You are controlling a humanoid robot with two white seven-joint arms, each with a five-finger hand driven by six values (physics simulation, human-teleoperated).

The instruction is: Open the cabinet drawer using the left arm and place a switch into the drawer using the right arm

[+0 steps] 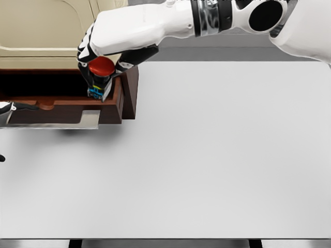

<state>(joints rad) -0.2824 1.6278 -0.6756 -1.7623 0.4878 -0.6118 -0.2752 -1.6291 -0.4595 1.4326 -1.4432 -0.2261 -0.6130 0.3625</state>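
Nearest the camera lies the bare white surface, filling the lower and right parts of the frame with nothing resting on it. At the upper left I see the brown drawer pulled out of the cream cabinet, its dark interior exposed and its right wall standing up at centre-left. My right hand enters from the upper right and hangs over the drawer's right end, its black fingers clamped around the switch. The switch is held upright, long axis vertical: a red domed button on top, a dark body below, and a small blue-and-yellow base at the bottom. That base sits directly beneath the fingers, at about the level of the drawer's front rim and just inside the right wall; I cannot tell whether it touches the drawer floor. I judge the coming move to turn on this vertical stacking: fingers above, switch below, open compartment underneath. Only a sliver of the left hand shows at the far left edge beside the drawer front; I cannot tell how it is posed
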